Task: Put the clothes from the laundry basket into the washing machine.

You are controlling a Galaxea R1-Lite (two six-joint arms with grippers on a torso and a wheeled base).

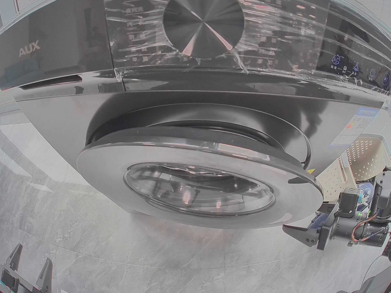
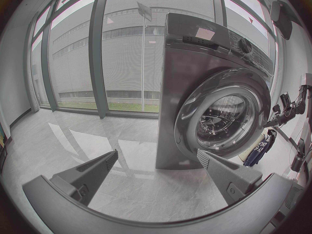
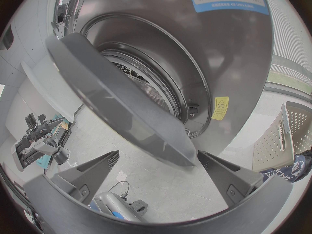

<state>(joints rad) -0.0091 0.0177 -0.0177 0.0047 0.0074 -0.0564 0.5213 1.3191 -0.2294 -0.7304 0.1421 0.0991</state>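
Right gripper [image 3: 157, 154] at the washing machine door [image 1: 195, 192]
Fingers [image 3: 94, 166] spread near its edge; left gripper [image 2: 156, 151] spread too.

Your left gripper [image 1: 31, 263] sits low on the robot's left side, its two dark fingers [image 1: 45, 270] pointing up and forward with a wide gap between them. From its own wrist camera you see the ribbed pads [image 2: 112, 156] standing far apart, the jaws fully spread. Your right arm [image 1: 382, 198] is at the right side, the forearm dropping to a wrist held about level, with a thin orange cable [image 1: 359, 224] looping along it. The right gripper [image 1: 303, 232] points toward the robot's left, its tapered fingers spread wide too. The two grippers are well apart from each other.
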